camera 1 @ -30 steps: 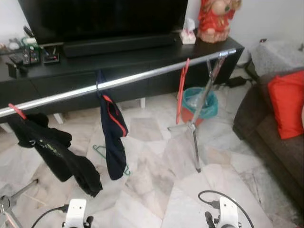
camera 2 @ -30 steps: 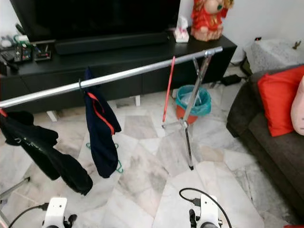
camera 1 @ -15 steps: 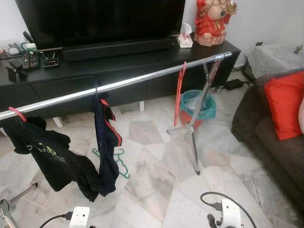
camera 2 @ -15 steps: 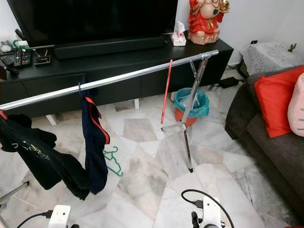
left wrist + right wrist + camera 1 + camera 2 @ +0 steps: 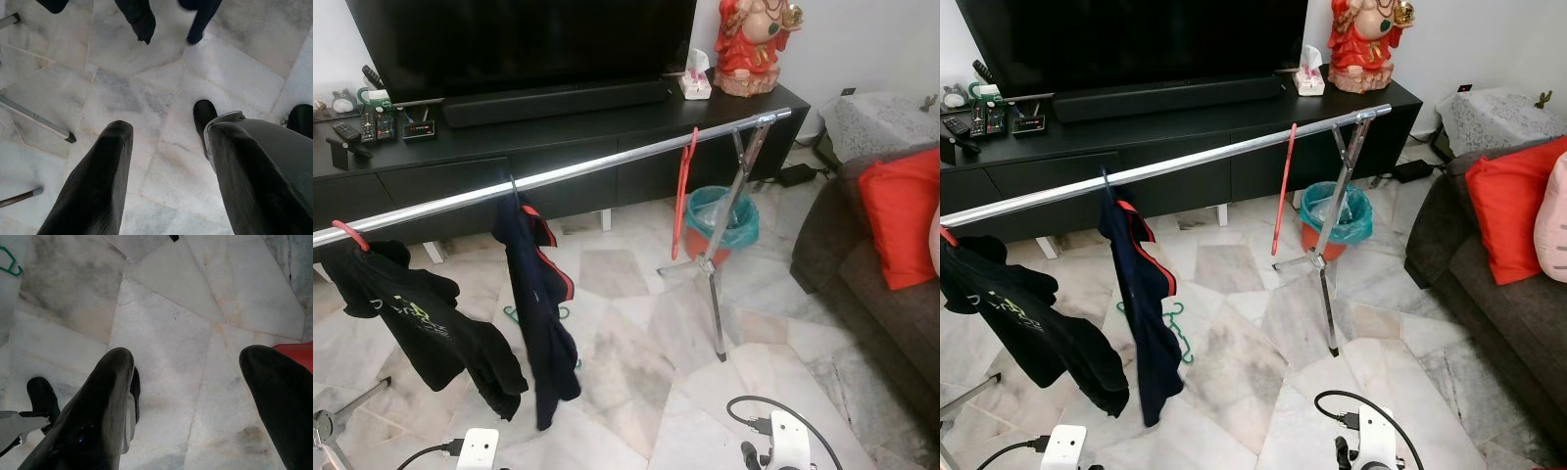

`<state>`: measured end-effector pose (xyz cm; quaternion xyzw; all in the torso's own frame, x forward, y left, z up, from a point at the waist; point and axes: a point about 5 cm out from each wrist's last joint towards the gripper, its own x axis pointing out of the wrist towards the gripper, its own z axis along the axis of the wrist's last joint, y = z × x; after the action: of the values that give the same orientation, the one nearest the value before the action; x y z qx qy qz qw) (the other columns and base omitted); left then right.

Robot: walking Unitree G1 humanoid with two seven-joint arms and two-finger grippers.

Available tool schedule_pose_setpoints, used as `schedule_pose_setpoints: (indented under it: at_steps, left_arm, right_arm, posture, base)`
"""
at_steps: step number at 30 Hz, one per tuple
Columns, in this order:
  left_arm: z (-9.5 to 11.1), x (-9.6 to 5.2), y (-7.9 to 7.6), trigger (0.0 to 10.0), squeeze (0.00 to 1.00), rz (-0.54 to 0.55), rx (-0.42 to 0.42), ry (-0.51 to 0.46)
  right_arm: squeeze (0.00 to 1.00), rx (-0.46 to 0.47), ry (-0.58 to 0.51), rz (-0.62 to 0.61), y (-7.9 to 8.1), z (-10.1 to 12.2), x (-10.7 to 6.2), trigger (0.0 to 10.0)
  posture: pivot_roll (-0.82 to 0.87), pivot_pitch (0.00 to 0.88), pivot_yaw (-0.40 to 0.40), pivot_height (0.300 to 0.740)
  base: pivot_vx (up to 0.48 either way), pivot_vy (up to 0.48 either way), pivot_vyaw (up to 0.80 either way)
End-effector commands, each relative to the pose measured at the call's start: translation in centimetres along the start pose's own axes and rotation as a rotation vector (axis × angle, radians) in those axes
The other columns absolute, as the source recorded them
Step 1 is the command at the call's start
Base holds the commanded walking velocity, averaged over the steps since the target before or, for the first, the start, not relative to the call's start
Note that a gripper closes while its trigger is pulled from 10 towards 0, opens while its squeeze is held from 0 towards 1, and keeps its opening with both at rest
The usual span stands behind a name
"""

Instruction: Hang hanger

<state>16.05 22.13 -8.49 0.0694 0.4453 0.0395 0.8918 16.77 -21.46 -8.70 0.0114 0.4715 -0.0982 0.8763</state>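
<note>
Where the chrome rail (image 5: 607, 166) crosses the eye views from middle left up to the upper right, three hangers sit on it: a red hanger (image 5: 685, 191) hanging bare near the right stand (image 5: 720, 255), a navy garment (image 5: 540, 313) near the centre, and a black T-shirt (image 5: 421, 328) on a red hook at the left edge. A green hanger (image 5: 1173, 328) lies on the marble floor (image 5: 636, 362) behind the navy garment, in the lower left of centre. The left wrist view looks straight down: the left gripper (image 5: 166, 181) hangs with fingers wide apart, holding nothing, above pale tiles, with the garments' hems along the top edge. In the right wrist view the right gripper (image 5: 195, 406) is likewise spread wide and empty, and the green hanger's hook peeks in at the upper left corner. A black TV console (image 5: 558, 137) and a sofa with a red cushion (image 5: 901, 211) frame the room.
</note>
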Motion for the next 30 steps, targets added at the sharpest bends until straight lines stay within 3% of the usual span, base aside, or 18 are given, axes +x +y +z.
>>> schedule_pose_setpoints:
  at_steps: [1,16,19,30]
  left_arm:
    - [-0.5,-0.1,-0.1,10.0,0.0,0.001,0.006,0.015]
    - [-0.6,-0.1,-0.1,10.0,0.0,0.002,0.003,0.017]
    - [-1.1,0.0,-1.3,10.0,0.0,-0.058,-0.044,0.076]
    - [-1.0,0.0,-1.3,10.0,0.0,-0.063,-0.046,0.082]
  right_arm:
    - [0.0,0.003,0.023,-0.01,-0.4,-0.6,-0.1,10.0]
    - [0.0,0.004,0.024,-0.012,-0.6,-0.6,-0.1,10.0]
    - [0.0,0.053,0.047,0.011,-0.8,-1.6,-0.3,10.0]
    - [0.0,0.054,0.048,0.019,-0.5,-1.7,-0.3,10.0]
  posture:
    - [-0.04,0.025,-0.035,0.74]
    - [-0.04,0.023,-0.036,0.74]
    - [-0.04,0.059,-0.033,0.74]
    - [-0.04,0.055,-0.027,0.74]
  base:
    - [0.0,0.0,0.0]
    - [0.0,0.0,0.0]
    - [0.0,0.0,0.0]
    - [0.0,0.0,0.0]
